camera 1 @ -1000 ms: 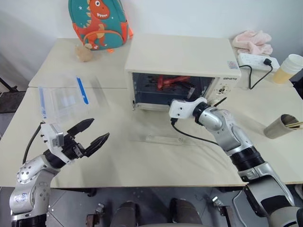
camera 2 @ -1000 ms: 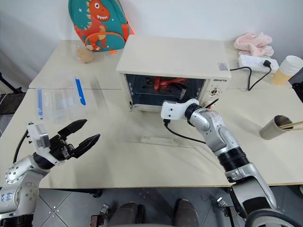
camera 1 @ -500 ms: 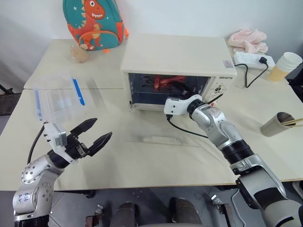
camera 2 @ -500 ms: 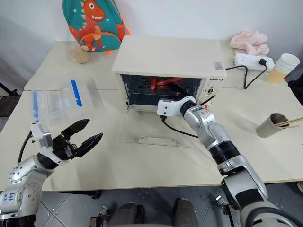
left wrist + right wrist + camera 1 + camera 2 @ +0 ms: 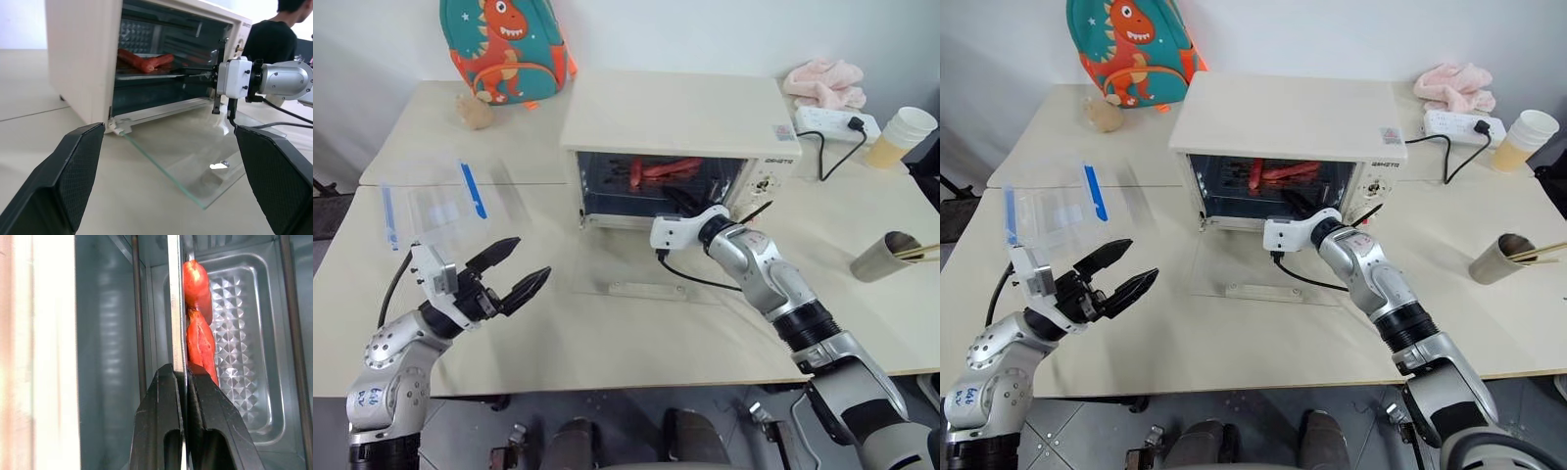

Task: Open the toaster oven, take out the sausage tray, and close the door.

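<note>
The cream-white toaster oven stands mid-table. Its glass door lies folded down flat on the table, bar handle toward me. Inside, red sausages rest on the silver sausage tray. My right gripper reaches into the opening and is shut on the tray's thin front rim, with the sausages just beyond its fingers. My left gripper hovers open over the table, left of the door, holding nothing.
A clear plastic box with blue clips lies at the left. A dinosaur backpack stands at the back. A pink cloth, power strip, paper cup and a cup with chopsticks sit right. A person stands beyond the oven.
My right gripper's fingers have closed onto the front rim of the sausage tray. The left gripper has stayed open and nearly still. The camera view has shifted slightly.
</note>
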`<state>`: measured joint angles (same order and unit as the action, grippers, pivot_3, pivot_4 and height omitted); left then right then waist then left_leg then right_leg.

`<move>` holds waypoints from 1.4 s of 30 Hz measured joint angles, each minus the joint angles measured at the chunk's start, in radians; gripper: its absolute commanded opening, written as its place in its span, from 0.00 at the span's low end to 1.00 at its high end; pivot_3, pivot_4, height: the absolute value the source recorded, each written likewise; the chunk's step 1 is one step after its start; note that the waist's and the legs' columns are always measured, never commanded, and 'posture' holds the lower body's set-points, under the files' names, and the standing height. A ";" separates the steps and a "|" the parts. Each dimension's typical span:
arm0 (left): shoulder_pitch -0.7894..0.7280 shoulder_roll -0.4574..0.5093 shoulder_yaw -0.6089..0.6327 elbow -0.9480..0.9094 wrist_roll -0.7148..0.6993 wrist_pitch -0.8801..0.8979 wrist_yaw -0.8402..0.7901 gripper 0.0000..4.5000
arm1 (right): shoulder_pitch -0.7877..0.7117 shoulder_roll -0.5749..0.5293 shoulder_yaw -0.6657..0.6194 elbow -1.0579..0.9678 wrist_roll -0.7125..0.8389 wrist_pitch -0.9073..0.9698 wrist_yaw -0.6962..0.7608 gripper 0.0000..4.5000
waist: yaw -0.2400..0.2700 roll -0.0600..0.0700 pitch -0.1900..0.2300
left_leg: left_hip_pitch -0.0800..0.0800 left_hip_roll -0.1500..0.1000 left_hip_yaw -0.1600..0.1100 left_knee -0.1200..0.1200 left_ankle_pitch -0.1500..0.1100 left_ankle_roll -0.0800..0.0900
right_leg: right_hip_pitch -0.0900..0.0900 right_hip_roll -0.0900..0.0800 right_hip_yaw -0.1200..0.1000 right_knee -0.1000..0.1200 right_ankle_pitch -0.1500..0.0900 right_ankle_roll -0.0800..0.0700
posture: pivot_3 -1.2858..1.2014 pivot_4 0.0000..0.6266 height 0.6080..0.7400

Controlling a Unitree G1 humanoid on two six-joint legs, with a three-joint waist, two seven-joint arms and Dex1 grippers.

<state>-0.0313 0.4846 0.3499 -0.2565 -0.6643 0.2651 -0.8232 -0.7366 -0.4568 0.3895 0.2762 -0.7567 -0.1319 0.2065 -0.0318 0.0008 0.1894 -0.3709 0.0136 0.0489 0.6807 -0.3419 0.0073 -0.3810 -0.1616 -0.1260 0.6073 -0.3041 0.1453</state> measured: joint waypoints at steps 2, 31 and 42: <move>-0.005 0.000 -0.005 0.009 0.000 0.000 0.000 1.00 | 0.014 -0.003 -0.005 -0.029 0.007 0.002 0.023 0.00 | -0.001 0.000 0.000 | 0.000 0.000 0.000 0.000 0.000 0.000 | -0.001 0.000 0.000 0.000 0.000 0.000 | 0.52 0.24 1.00; -0.019 0.134 0.025 0.056 -0.121 0.202 -0.047 1.00 | 0.585 -0.189 -0.157 -0.594 0.082 -0.169 0.146 0.00 | 0.009 0.000 0.000 | 0.001 0.000 0.000 0.001 -0.001 -0.001 | 0.000 0.000 0.003 -0.001 0.000 0.000 | 0.52 0.24 1.00; -0.337 0.167 -0.005 0.239 -0.505 0.899 0.203 1.00 | 0.564 -0.217 -0.209 -0.603 0.073 -0.264 0.119 0.00 | 0.027 -0.001 0.000 | 0.002 0.000 -0.001 0.002 0.000 -0.001 | 0.000 0.000 0.003 0.002 0.000 0.000 | 0.52 0.24 1.00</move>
<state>-0.3682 0.6512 0.3452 -0.0180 -1.1691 1.1636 -0.6197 -0.1730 -0.6742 0.1807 -0.3268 -0.6834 -0.3964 0.3259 -0.0051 0.0000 0.1897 -0.3690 0.0134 0.0483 0.6826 -0.3423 0.0067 -0.3805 -0.1612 -0.1227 0.6093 -0.3042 0.1452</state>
